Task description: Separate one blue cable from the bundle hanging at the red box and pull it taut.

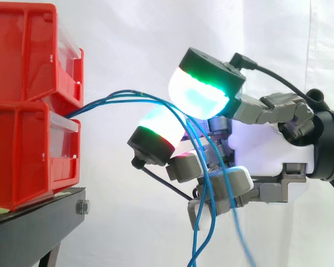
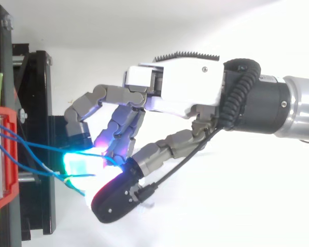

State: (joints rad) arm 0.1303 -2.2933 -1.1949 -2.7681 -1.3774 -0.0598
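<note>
I see thin, glossy blue cables (image 1: 136,95) arching from the red bins (image 1: 22,150) into my hand (image 1: 261,144), fingers curled round them.

White curtain (image 1: 128,33) behind black stand (image 1: 28,231)

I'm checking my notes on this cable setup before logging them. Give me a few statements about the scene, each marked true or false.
1. Two red bins are stacked on a black stand. True.
2. In the side view the hand comes in from the left. False: it comes in from the right.
3. The blue cables arch out from the bins and droop below the hand. True.
4. The fingers are straight and clear of the cables. False: they are curled, with the cables running between them.
</note>
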